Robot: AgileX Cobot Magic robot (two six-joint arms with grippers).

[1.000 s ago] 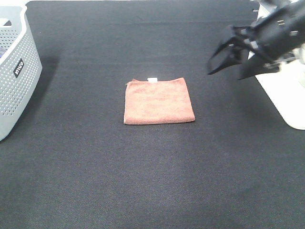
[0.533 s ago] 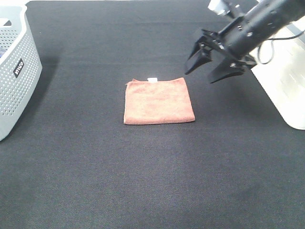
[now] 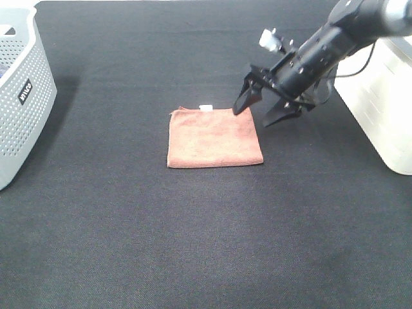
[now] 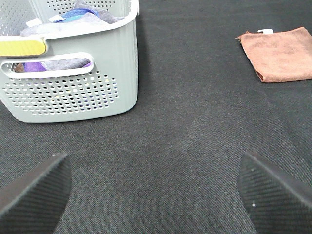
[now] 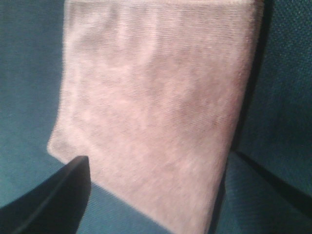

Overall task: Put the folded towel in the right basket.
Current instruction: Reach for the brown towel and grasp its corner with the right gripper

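Observation:
The folded rust-brown towel (image 3: 214, 136) lies flat in the middle of the black table, with a small white tag on its far edge. My right gripper (image 3: 253, 116) is open and low over the towel's far right corner, one fingertip at the far edge and the other just off the right edge. In the right wrist view the towel (image 5: 151, 107) fills the frame between the open fingers (image 5: 53, 200). The white right basket (image 3: 380, 109) stands at the right edge. My left gripper (image 4: 156, 195) is open and empty, far from the towel (image 4: 282, 59).
A grey perforated basket (image 3: 16, 122) stands at the left edge; the left wrist view shows it (image 4: 73, 97) holding several cloths. The table top is a black cloth (image 3: 206, 244).
My right arm has swung left and down from beside the white basket to the towel's far right corner, gripper still open. The towel has not moved.

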